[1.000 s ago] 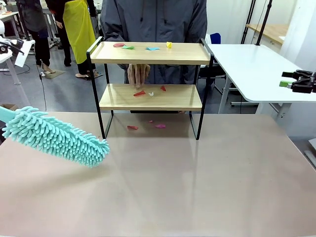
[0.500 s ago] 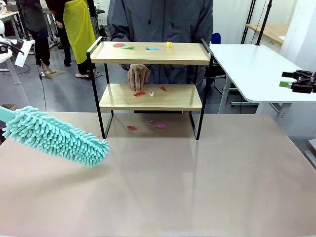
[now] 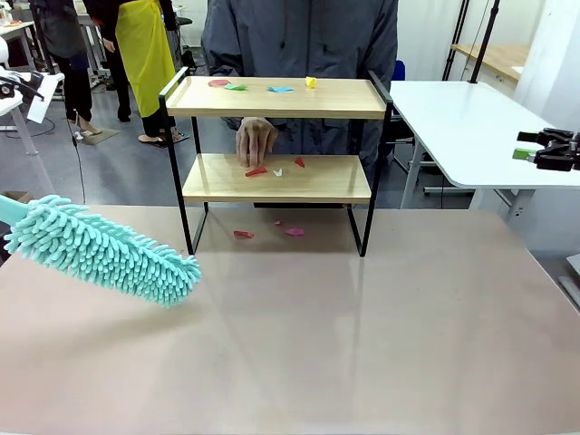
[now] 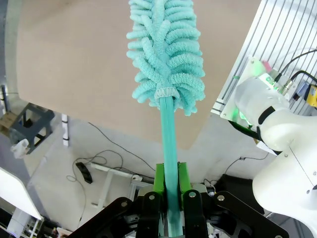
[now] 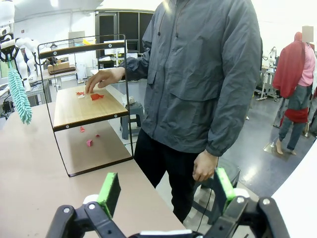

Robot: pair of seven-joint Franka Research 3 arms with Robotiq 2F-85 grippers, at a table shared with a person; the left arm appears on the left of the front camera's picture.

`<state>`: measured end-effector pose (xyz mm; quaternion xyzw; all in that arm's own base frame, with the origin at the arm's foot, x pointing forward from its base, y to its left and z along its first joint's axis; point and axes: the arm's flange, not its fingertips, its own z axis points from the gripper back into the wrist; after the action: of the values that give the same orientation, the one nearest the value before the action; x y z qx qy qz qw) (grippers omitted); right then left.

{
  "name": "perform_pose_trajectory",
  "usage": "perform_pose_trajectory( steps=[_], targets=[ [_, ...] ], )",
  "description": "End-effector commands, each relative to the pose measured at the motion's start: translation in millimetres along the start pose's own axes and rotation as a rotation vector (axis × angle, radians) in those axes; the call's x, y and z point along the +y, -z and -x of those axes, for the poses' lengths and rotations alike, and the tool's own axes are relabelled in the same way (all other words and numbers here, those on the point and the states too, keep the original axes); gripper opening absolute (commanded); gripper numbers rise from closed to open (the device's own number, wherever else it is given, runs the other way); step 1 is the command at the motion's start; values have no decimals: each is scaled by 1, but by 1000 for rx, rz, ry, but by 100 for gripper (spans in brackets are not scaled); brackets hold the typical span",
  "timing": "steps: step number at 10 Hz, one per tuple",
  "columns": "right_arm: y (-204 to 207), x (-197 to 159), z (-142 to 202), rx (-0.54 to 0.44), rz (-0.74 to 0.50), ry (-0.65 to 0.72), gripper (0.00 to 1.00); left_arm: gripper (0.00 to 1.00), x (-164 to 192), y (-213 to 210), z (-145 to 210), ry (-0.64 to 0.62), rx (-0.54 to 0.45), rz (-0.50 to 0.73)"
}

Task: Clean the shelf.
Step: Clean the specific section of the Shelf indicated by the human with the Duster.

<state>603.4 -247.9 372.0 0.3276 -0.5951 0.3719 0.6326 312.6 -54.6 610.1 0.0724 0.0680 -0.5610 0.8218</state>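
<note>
Almost no change for you: the person's hand (image 3: 256,142) nudged right over the lower board of the shelf (image 3: 344,100); the duster (image 3: 104,252) is unmoved, left of the shelf. Your left gripper (image 4: 168,186) pinches its handle, and the right gripper (image 5: 166,188) has its jaws spread. The shelf sits at the beige table's (image 3: 362,344) far edge, with a white table (image 3: 462,118) to its right.

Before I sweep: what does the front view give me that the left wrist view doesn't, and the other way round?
Front view: the two-tier wooden shelf with black metal frame, small coloured scraps on both boards, and a person's hand reaching to the lower board. Left wrist view: the left hand shut on the duster's thin teal handle. Both: the fluffy teal duster head over the beige table.
</note>
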Motion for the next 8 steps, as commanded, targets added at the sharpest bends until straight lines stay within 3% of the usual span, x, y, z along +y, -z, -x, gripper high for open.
perform_pose_trajectory(
  steps=[1, 6, 8],
  targets=[
    [1, 0, -2, 0, -4, -4, 100, 13, -2, -1, 1, 5, 1, 1],
    [1, 0, -2, 0, -4, -4, 100, 13, 0, 0, 0, 0, 0, 0],
    [1, 0, -2, 0, -4, -4, 100, 13, -26, -25, 19, -23, -143, 42]
  ],
)
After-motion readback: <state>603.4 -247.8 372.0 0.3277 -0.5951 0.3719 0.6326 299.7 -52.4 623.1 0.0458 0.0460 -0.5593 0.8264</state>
